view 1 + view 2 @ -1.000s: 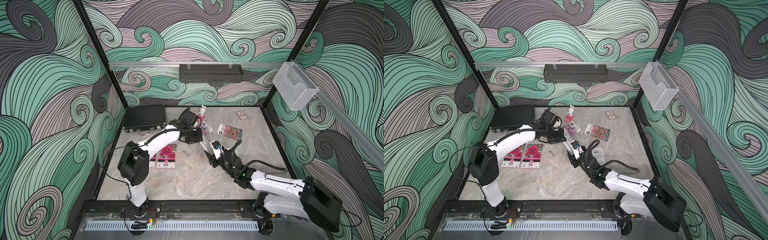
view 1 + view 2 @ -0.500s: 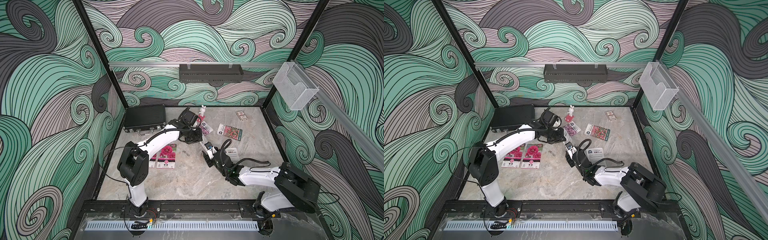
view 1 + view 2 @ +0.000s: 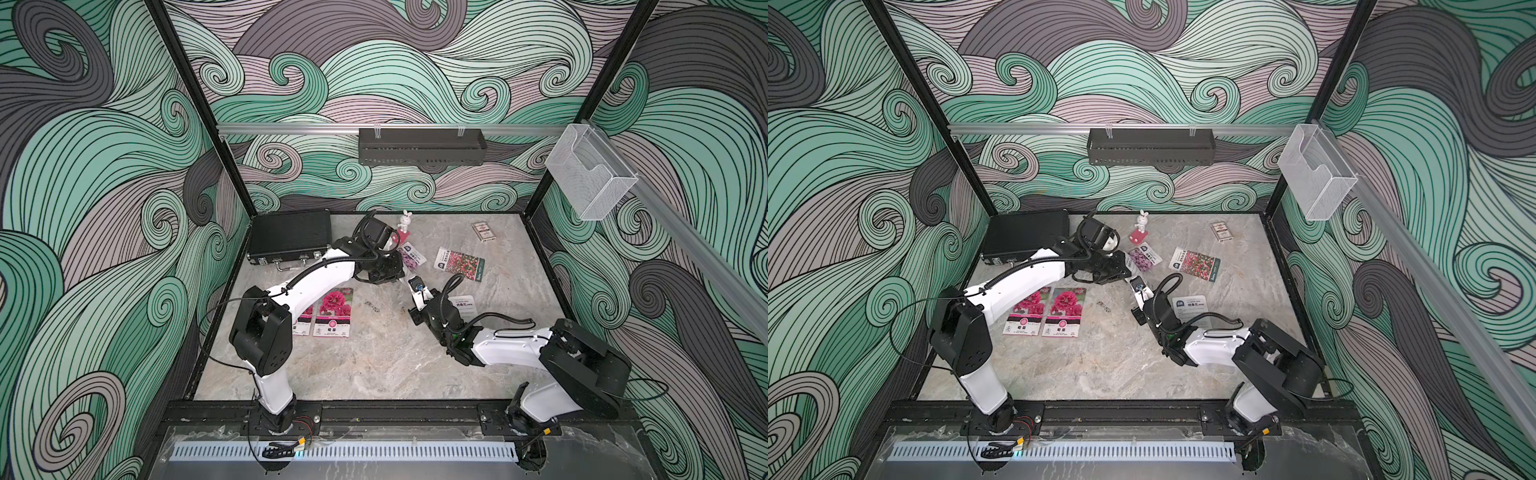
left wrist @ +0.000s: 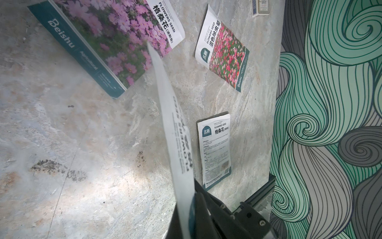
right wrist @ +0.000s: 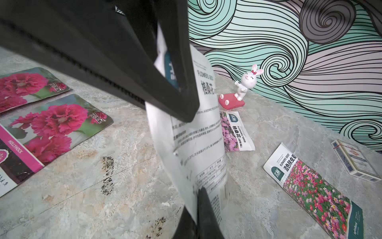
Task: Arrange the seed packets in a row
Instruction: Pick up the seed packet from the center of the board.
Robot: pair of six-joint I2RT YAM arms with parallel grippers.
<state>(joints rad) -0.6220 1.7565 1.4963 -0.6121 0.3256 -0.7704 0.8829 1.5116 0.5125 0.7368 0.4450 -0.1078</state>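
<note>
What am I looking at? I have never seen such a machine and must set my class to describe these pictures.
A left arm and a right arm, both robots, stand at a table, each ending in a two-finger gripper. Two pictures look down from above; two come from cameras on the wrists. The left gripper and right gripper are both shut on one seed packet, held up between them. Lying flat: two magenta packets, a purple packet, a red-pink packet, one face-down packet, plus a rabbit figurine, a card box and a black case.
</note>
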